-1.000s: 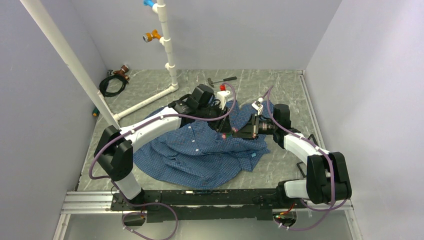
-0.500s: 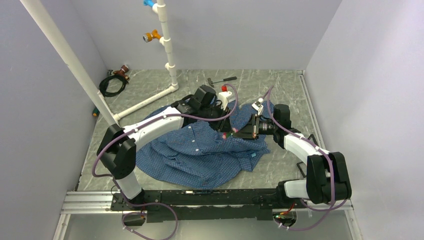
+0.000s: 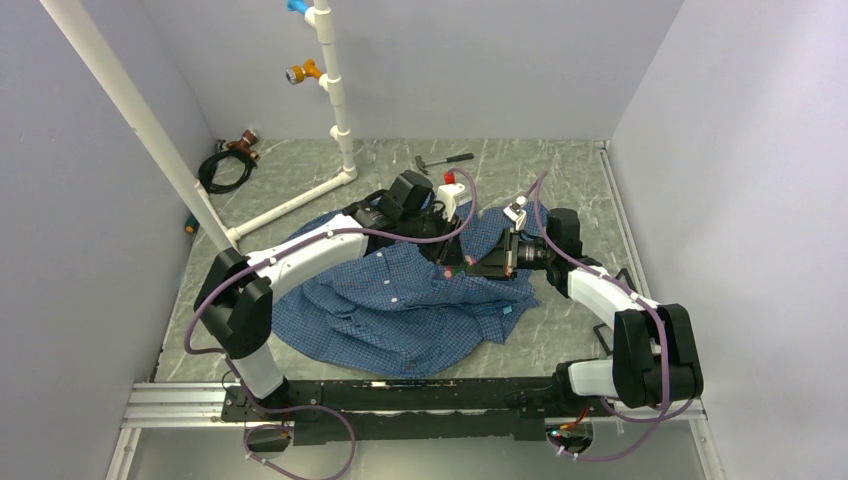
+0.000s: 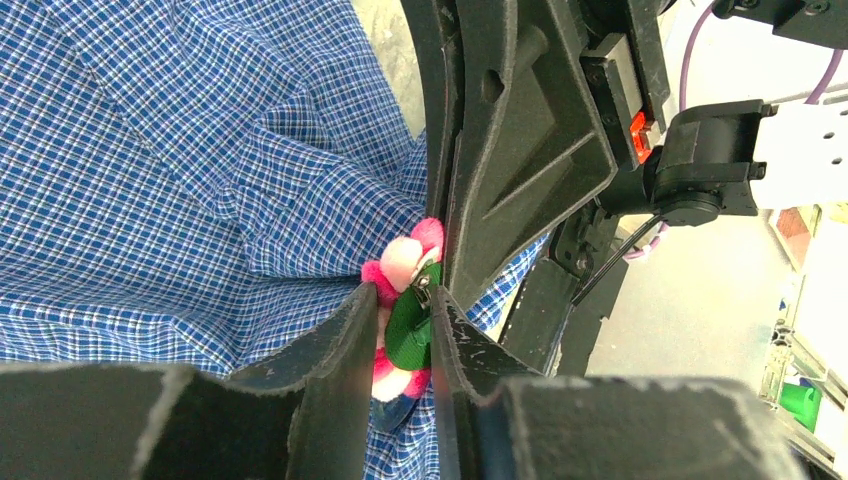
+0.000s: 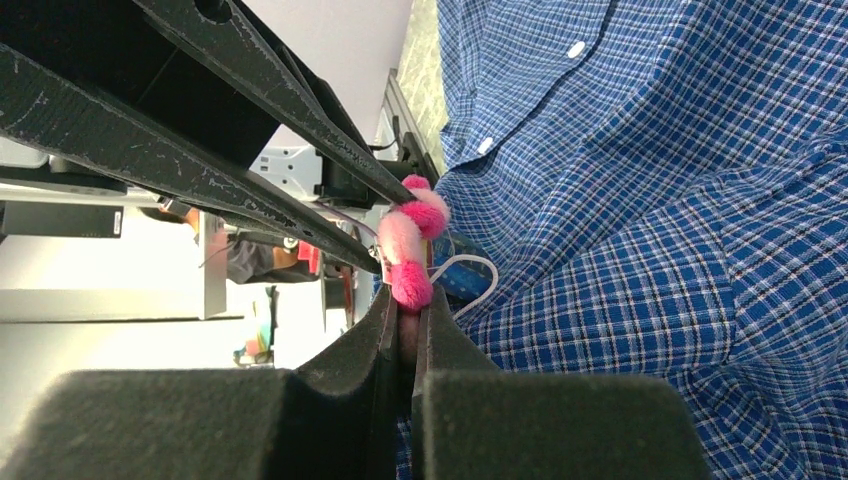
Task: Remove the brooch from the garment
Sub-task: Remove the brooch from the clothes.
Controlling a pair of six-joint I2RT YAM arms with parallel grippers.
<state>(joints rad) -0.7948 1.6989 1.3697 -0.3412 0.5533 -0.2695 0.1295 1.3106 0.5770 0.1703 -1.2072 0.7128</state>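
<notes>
Detaching step in hand, not finished. Garment (image 3: 400, 305) crumpled on table (image 3: 560, 180). Right gripper (image 5: 408, 300) pinched tight just under brooch (image 5: 405, 245) — cloth or pin, cannot tell. Left gripper (image 4: 400, 295) closing on brooch at green centre; piece sits right of shirt's middle. Next: left pulls away from cloth while right anchors — slow, straight.

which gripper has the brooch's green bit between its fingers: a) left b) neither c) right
a: in the left wrist view the green part of the brooch sits between the fingers of the left gripper, while the right gripper is shut just under the pink petals.
</notes>
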